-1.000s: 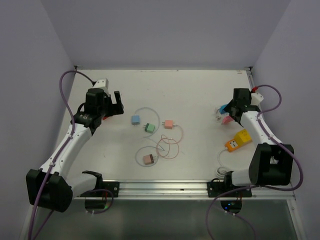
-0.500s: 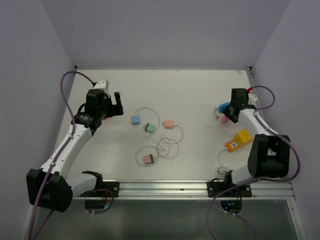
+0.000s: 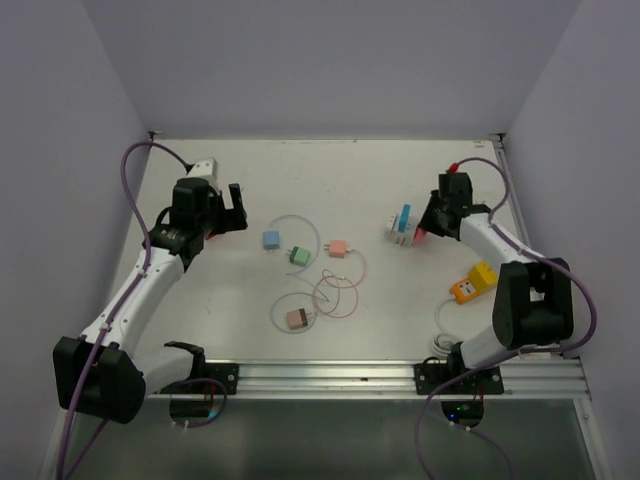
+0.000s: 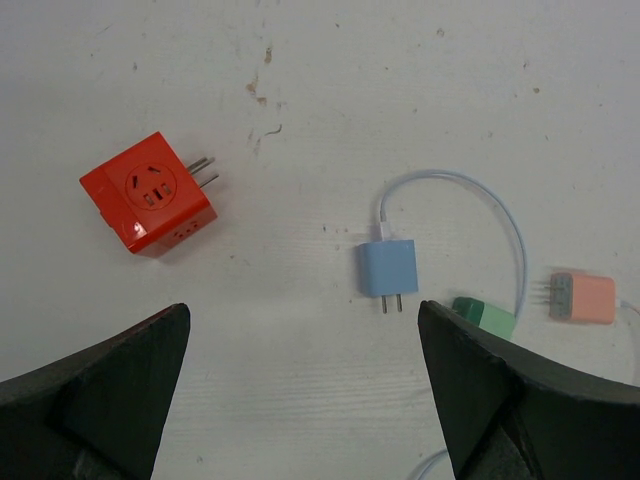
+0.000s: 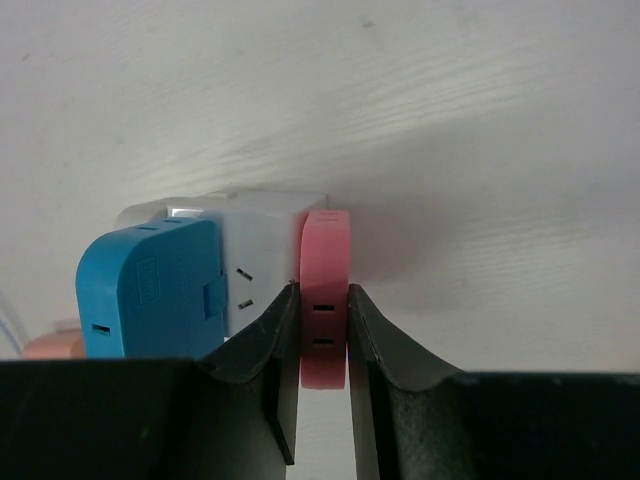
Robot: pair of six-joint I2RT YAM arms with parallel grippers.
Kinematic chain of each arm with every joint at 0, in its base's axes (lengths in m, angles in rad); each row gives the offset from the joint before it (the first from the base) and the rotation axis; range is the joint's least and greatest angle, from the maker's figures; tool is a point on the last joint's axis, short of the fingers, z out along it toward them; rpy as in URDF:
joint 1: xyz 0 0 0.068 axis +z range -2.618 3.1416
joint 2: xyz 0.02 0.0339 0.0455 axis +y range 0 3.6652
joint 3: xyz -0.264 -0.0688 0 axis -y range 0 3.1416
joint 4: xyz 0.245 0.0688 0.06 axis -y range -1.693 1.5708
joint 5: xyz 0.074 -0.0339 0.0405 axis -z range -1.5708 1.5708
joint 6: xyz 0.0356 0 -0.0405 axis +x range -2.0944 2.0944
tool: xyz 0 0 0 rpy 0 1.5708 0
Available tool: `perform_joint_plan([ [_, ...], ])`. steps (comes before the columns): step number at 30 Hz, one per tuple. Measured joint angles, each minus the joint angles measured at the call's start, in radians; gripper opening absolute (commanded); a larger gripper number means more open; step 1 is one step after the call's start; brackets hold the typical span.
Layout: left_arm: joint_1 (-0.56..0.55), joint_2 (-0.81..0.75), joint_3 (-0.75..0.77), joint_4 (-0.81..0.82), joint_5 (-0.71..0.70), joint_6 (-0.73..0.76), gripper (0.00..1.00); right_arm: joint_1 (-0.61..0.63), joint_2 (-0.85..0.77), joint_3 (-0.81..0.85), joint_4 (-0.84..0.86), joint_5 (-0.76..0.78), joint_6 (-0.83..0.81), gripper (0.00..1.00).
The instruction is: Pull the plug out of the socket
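- Right gripper (image 5: 322, 292): my jaws are clamped on the pink plug (image 5: 325, 248), one finger on each flat face.
- Pink plug: sits tight against the right side of the white socket (image 5: 262, 235). Its pins are hidden, so it may be seated, but I cannot tell.
- White socket: moves along with the pink plug, right of centre, near the yellow power strip (image 3: 474, 281) but apart from it.
- Blue plug (image 5: 150, 290): on the socket's left side.
- Left gripper (image 4: 300, 320): my jaws are spread wide and hold nothing, above the far left of the table.
- Below those jaws: red cube adapter (image 4: 150, 195) to the left; blue charger (image 4: 387, 270) on its white cable in the middle; green plug (image 4: 487, 318) and peach charger (image 4: 585, 298) to the right.
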Motion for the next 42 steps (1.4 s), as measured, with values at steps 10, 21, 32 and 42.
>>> perform_joint_plan([
  [10, 0.000, 0.012, -0.016, 0.047, 0.092, 0.006, 1.00, 0.291, 0.091, 0.101, -0.019, -0.088, -0.102, 0.00],
  [21, -0.002, 0.037, -0.048, 0.120, 0.288, 0.000, 1.00, 0.339, 0.119, 0.127, -0.014, -0.108, -0.117, 0.00],
  [32, -0.125, 0.130, -0.049, 0.190, 0.354, -0.140, 0.98, 0.339, 0.108, 0.096, 0.035, -0.116, -0.116, 0.00],
  [42, -0.349, 0.367, 0.035, 0.289, 0.263, -0.291, 0.92, 0.339, 0.074, 0.035, 0.102, -0.128, -0.107, 0.00],
])
